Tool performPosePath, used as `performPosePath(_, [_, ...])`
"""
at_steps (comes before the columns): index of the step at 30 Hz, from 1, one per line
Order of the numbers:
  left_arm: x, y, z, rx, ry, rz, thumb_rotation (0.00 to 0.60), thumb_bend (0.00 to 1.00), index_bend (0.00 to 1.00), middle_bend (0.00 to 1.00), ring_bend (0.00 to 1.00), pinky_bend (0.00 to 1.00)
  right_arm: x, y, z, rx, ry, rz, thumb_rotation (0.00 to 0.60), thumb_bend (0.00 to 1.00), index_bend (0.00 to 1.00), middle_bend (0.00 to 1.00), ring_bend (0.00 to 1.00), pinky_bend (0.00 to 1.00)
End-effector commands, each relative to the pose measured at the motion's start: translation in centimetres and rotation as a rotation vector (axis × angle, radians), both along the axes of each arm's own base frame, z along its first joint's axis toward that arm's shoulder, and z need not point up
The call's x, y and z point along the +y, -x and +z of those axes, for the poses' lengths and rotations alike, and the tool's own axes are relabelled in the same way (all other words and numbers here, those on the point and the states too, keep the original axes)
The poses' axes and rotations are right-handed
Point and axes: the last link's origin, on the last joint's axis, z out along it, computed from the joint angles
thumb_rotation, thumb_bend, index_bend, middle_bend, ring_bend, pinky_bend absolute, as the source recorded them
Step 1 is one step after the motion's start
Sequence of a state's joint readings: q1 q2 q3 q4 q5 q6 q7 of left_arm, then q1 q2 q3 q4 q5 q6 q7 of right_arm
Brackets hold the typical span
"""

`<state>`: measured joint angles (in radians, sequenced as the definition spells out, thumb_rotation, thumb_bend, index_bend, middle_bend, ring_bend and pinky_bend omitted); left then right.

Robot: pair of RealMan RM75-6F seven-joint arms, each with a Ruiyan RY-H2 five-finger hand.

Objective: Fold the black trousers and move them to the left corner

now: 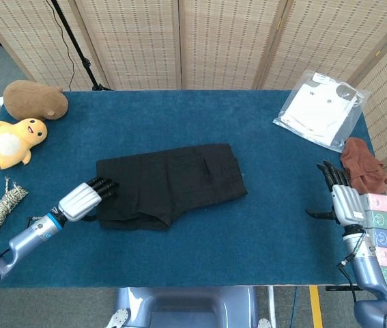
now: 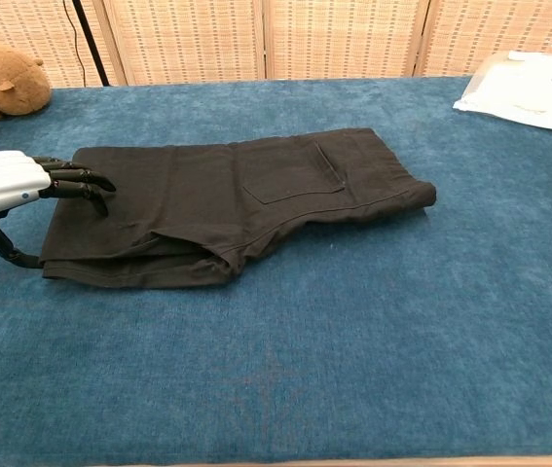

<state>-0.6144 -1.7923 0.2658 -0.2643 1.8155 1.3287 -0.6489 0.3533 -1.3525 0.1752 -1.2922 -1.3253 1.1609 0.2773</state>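
— Black trousers [image 1: 169,183] are lying folded in a compact bundle at the centre of the frame, on the blue table [image 1: 179,116]. So is the folding part finished?

— Judging by how they are lying, I am calling it done or close to it: the cloth is doubled over, pocket face up, one rumpled lip showing along the lower edge in the chest view. What is left is the move. They are sitting mid-table, well apart from the left corner.

— And where is your left hand [image 1: 87,198] working?

— It is reaching flat onto the left end of the bundle. My fingers [image 2: 81,181] are lying bent and close together on top of the cloth, while my thumb is hanging down beside the edge by the table. I am touching the trousers but not gripping them; nothing is pinched between thumb and fingers yet.

— The right hand [image 1: 338,195]?

— It is idling at the lower right of the frame, fingers spread and holding nothing, just beside the stack of small boxes [image 1: 381,239].

— Anything waiting on the left side?

— A brown plush [image 1: 35,99], a yellow duck toy [image 1: 12,140] and a coil of rope [image 1: 3,205] are crowding that end, so I am expecting to need care choosing where the bundle goes.
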Motion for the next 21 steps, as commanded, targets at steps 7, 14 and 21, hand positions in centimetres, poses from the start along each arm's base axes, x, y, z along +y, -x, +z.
performPosePath(7, [0.17,-0.13,-0.47,0.003,0.008,0.011,0.600,0.20,0.28,0.15,0.12,0.19,0.05,-0.05,0.09,0.000,0.002,0.003,0.600,0.00,0.00,0.00,0.00,0.01])
performPosePath(14, [0.41,-0.48,-0.63,0.005,-0.002,-0.002,0.600,0.42,0.30,0.15,0.14,0.20,0.11,-0.11,0.23,-0.002,0.005,0.007,0.600,0.00,0.00,0.00,0.00,0.01])
performPosePath(21, [0.45,-0.69,-0.76,0.010,-0.006,-0.015,0.600,0.44,0.30,0.15,0.14,0.20,0.13,-0.19,0.24,-0.002,0.007,0.008,0.600,0.00,0.00,0.00,0.00,0.01])
